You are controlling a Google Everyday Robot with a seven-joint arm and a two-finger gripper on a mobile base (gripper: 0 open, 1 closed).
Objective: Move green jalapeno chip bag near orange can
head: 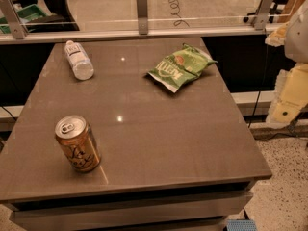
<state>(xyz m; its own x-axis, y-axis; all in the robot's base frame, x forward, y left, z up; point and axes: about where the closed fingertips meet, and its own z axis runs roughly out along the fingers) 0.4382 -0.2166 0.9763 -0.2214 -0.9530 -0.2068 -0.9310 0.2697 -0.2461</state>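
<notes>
The green jalapeno chip bag [180,67] lies flat on the far right part of the grey-brown table [183,138], crinkled, with white lettering. The orange can [78,144] stands near the table's front left, upright, with its silver pull-tab top showing. The two are far apart, on a diagonal across the table. My gripper [287,100] shows as a pale white and yellow shape at the right edge of the view. It is off the table's right side, well clear of the bag, and touches nothing.
A clear plastic water bottle [79,60] lies on its side at the table's far left. A glass barrier on metal posts [141,11] runs along the far edge. Speckled floor [284,196] lies to the right of the table.
</notes>
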